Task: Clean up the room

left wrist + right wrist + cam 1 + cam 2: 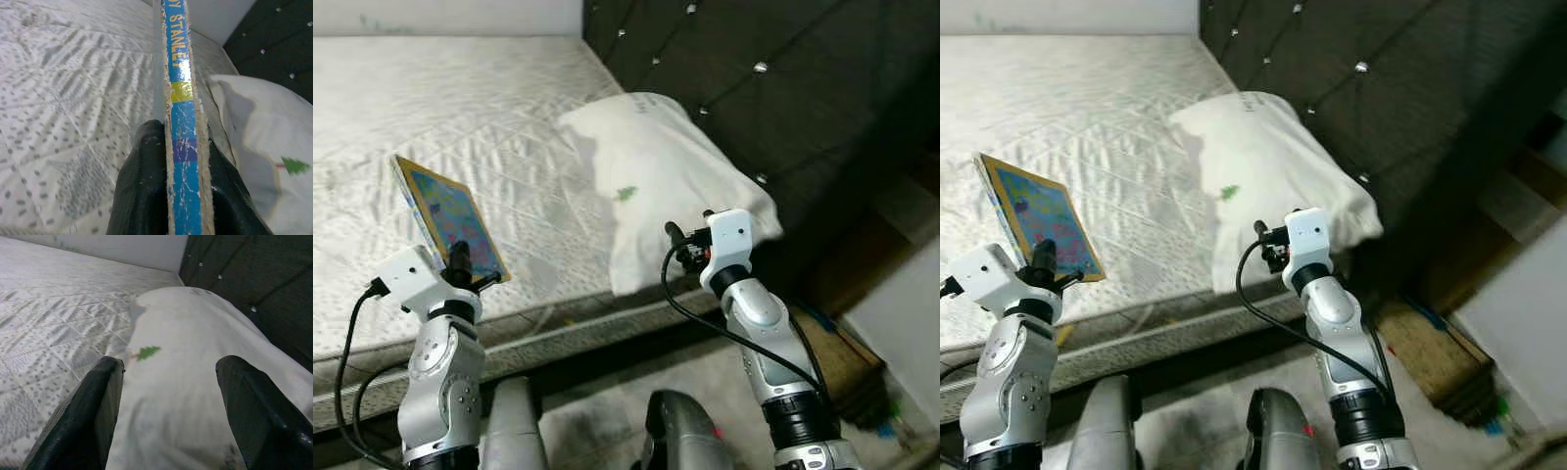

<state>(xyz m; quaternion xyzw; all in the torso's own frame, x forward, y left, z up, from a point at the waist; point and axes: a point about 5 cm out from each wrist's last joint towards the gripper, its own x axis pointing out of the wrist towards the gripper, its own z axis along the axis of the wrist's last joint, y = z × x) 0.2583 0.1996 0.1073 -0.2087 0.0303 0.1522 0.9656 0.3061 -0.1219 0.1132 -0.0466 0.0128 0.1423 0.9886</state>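
Midway through tidying, by the look of it — picture book (450, 217) already lifted off the mattress (460, 108), not yet put anywhere; white pillow (656, 176) lying askew against the dark headboard (783, 78), likely next. Left end effector (183, 171) pressed together on the book's lower edge, holding it upright above the bed's near side. Right end effector (168, 406) spread wide (nothing held), hovering just before the pillow's near end.
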